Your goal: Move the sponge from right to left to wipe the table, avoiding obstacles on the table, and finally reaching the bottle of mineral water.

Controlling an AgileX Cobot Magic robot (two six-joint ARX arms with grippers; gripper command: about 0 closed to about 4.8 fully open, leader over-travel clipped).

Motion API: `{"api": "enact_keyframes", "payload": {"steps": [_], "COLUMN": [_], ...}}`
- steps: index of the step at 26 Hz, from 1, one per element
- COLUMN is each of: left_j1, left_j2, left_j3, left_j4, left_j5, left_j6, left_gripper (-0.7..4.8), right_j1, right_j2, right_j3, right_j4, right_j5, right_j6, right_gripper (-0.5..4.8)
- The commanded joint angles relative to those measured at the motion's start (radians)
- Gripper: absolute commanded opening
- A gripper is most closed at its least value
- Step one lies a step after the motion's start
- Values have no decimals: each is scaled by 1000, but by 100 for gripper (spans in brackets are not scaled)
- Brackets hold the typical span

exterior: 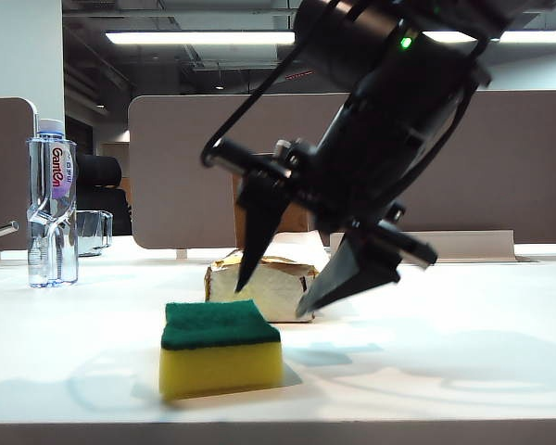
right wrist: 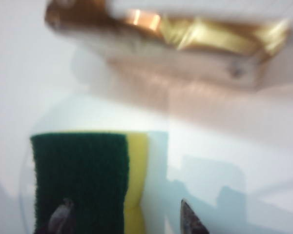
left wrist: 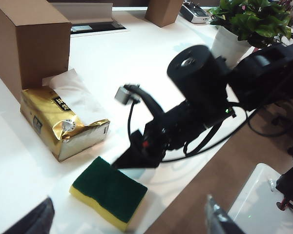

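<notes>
**Hovering over the sponge, both tools empty**

Looking from the exterior camera, we see the sponge [exterior: 221,359] lying flat on the white table [exterior: 463,371], green scouring side up, near the front edge at about 6 o'clock. Our right tool [exterior: 276,298] hangs just above it at roughly 1 o'clock from the sponge, its two dark fingers spread apart and pointing down; nothing is between them, and they are clear of the foam. In the right wrist camera the sponge [right wrist: 88,175] lies under and beside the parted fingertips [right wrist: 190,222].

Behind the sponge, toward 12 o'clock, lies the tissue pack [exterior: 264,283] with its gold top, and the brown cardboard box [left wrist: 29,44] stands upright just beyond it, as the left wrist camera shows. The bottle of mineral water [exterior: 53,204] stands far off at 9 o'clock, with a glass cup [exterior: 94,232] just behind it.

Our left tool [left wrist: 127,219] shows only as two dark tips at the edge of its own camera, held wide apart and gripping nothing, well clear of the sponge [left wrist: 109,191].
</notes>
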Motion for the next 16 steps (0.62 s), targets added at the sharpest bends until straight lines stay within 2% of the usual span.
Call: {"api": "enact_keyframes", "payload": {"steps": [1, 7, 13, 16], "left_j1": [0, -1, -1, -2], "left_j2": [0, 0, 0, 0], "left_j3": [7, 7, 7, 7], "left_j4": [7, 6, 8, 8], "left_j5": [4, -19, -42, -41], "left_j6": [1, 2, 1, 1], "left_gripper": [400, 400, 400, 400], "right_j1": [-14, -32, -57, -119], "right_j2": [-50, -227, -393, -462], "right_j3": [5, 5, 5, 5], "right_j4": [-30, -85, -168, -209], "right_j5": [21, 79, 201, 169], "right_j6": [-14, -76, -173, -196], "right_gripper": [275, 272, 228, 229]}}
